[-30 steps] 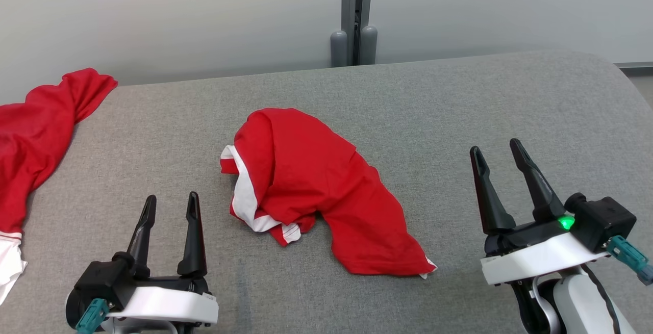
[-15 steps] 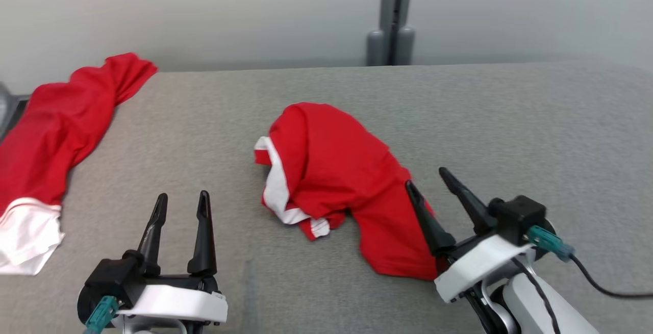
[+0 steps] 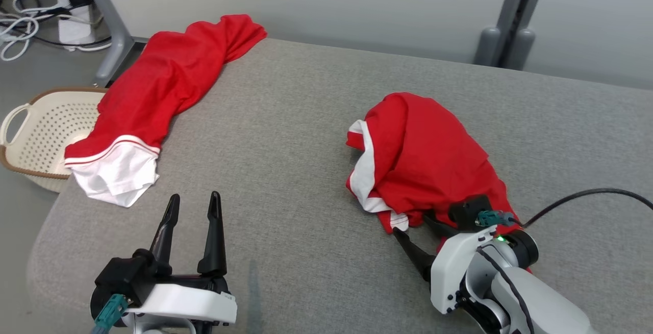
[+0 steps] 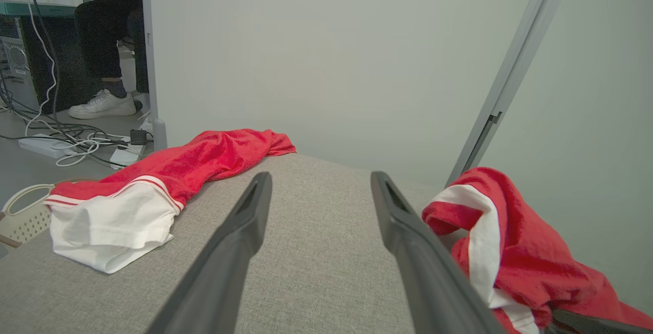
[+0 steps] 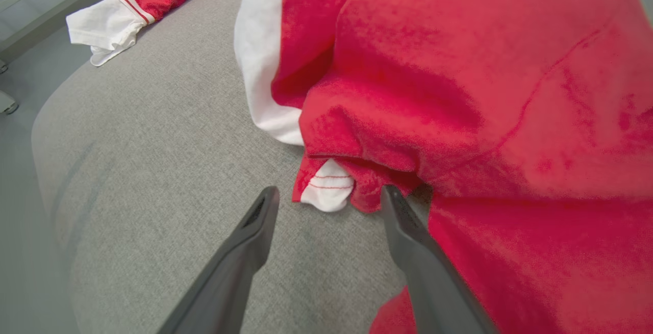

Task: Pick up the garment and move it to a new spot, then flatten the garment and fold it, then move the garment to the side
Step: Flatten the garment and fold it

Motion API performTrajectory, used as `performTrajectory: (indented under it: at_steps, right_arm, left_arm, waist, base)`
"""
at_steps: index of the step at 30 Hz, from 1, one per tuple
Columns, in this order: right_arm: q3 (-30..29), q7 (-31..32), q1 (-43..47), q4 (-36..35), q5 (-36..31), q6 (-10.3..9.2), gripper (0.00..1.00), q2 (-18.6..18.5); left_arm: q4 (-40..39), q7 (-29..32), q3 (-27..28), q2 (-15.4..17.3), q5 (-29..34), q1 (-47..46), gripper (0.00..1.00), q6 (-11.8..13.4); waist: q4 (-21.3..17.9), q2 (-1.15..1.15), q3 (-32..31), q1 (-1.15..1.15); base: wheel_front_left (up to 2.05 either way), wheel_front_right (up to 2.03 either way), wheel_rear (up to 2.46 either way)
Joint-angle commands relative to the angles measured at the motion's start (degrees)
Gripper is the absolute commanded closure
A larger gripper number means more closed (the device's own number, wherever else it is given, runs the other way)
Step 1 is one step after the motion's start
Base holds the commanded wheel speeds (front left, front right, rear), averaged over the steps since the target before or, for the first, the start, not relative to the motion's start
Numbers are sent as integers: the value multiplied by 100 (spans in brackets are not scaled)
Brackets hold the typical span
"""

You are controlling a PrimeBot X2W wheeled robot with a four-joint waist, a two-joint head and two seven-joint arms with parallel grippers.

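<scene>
i see the crumpled red garment with white trim (image 3: 423,155) lying at 3 o'clock from the centre of the head view, on the grey fabric-covered surface (image 3: 285,135). the right gripper (image 3: 410,224) sits at the garment's 6 o'clock edge, its jaws spread wide and gripping nothing. in the right wrist view, a white cuff with red stitching (image 5: 329,188) lies just ahead of the right gripper (image 5: 329,192), between its two fingertips. the finger at 3 o'clock reaches the red fold, and i cannot tell whether it touches the cloth. the left gripper (image 3: 195,197) is at 7 o'clock in the head view, well apart from the garment, jaws fully spread and empty, above bare surface. a second red garment with a white hem (image 3: 163,84) lies at 10 o'clock, draped over the surface edge. a cream perforated plastic basket (image 3: 30,135) stands on the floor at 9 o'clock, just beside that garment.
</scene>
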Motion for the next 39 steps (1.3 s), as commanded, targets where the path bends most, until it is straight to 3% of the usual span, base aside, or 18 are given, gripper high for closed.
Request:
performTrajectory:
  at_steps: [1, 11, 12, 14, 15, 23, 27, 33, 39]
  right_arm:
    - [-6, 38, -130, 149, 46, 11, 0, -3]
    - [-299, 171, -550, 1328, -239, 11, 0, 362]
    - [-288, 185, -570, 1416, -268, 11, 16, 380]
    - [-273, 164, -596, 1541, -284, 11, 94, 437]
    - [-245, 164, -607, 1588, -294, 11, 100, 461]
    - [-90, -78, -710, 1494, -160, 10, 100, 505]
    - [-53, -345, -752, 1107, 18, 11, 100, 376]
    - [-144, -467, -676, 211, 323, 10, 100, -35]
    - [-346, -65, -320, -897, 665, 9, 100, -699]
  left_arm:
    - [19, -3, -3, 9, -30, -81, 0, 10]
    - [96, -3, -42, 0, -189, -105, 0, 35]
    - [103, -3, -44, 0, -201, -110, 0, 31]
    - [117, -3, -42, 0, -210, -122, 0, 46]
    - [125, -3, -31, 0, -220, -122, 0, 54]
    - [170, -3, 71, 1, -170, -114, 0, 18]
    - [199, -3, 156, 1, -76, -76, 0, -32]
    - [195, -2, 255, 1, 44, -34, 0, -92]
    - [216, -3, 309, 2, 102, -40, 0, -132]
  waist:
    - [269, 0, 60, 0]
    - [551, 0, 111, 0]
    - [555, 0, 114, 0]
    - [552, 0, 114, 0]
    - [541, 0, 110, 0]
    - [298, 0, 24, 0]
    - [0, 0, -84, 0]
    - [-517, 0, -160, 0]
    - [-1057, 0, -191, 0]
  base:
    - [0, 0, 0]
    - [0, 0, 0]
    - [0, 0, 0]
    - [0, 0, 0]
    - [0, 0, 0]
    - [0, 0, 0]
    - [0, 0, 0]
    - [0, 0, 0]
    - [0, 0, 0]
